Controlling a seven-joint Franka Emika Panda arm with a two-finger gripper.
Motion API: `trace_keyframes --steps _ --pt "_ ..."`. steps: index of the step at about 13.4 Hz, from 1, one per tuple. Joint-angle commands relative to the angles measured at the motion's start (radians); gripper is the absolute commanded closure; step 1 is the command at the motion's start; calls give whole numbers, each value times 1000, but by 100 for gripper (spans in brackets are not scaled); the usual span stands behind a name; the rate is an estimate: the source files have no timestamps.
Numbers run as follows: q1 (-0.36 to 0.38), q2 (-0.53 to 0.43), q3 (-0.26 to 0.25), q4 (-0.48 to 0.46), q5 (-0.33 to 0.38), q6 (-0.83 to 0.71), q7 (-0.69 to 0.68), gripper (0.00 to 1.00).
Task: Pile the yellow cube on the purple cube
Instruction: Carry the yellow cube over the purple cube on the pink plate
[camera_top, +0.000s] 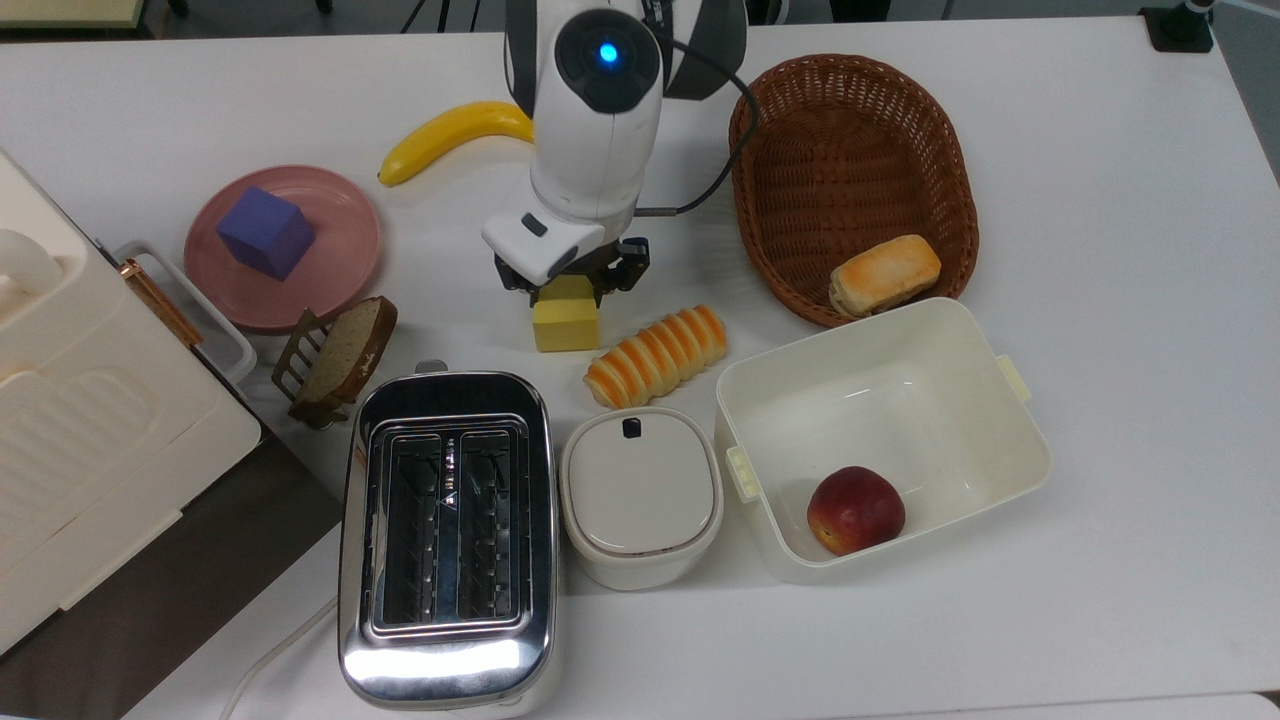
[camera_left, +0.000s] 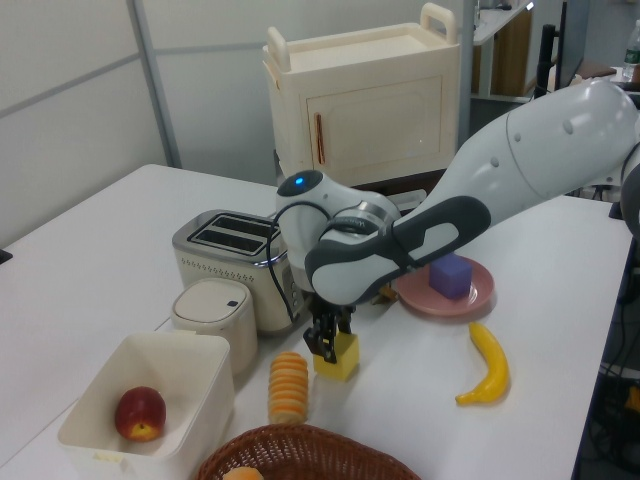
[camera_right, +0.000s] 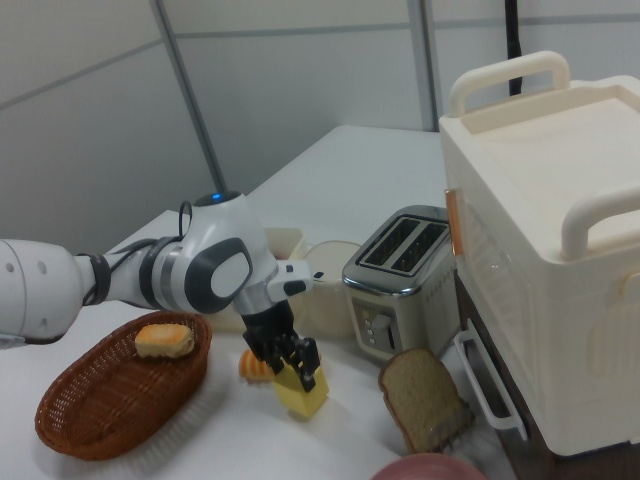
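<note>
Looking down in the top view, the gripper has its fingers clamped on opposite sides of the yellow cube, which sits near the middle of the bench, just beside a ridged bread roll. The purple cube rests on a pink plate toward the bench's left edge in the top view, well apart from the yellow cube. A wicker basket near the far edge holds a bun at its near end. A white bin holds a peach in its near left corner. A lidded white pot stands between the bin and a toaster. A banana lies near the far edge, and a bread slice leans in a small rack beside the plate.

In the left view, the gripper grips the yellow cube, whose base looks to be at or barely off the bench surface. The purple cube sits on the plate behind the arm. The peach lies in the bin, and the basket rim shows at the bottom edge.

In the right view, the gripper holds the yellow cube, tilted slightly. The bun lies in the basket at the right view's left.
</note>
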Motion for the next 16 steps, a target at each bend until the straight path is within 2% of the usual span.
trace_keyframes --steps 1,4,7,9,11,16 --pt "-56 -148 12 -29 -14 -26 60 76" --pt "-139 -283 14 -24 -3 -168 66 76" --pt "-225 -345 17 -23 24 -257 106 76" --pt "-289 -346 17 -24 26 -297 135 76" --pt "-335 -328 5 -24 26 -275 132 76" --pt "-496 -222 2 -31 26 -164 70 76"
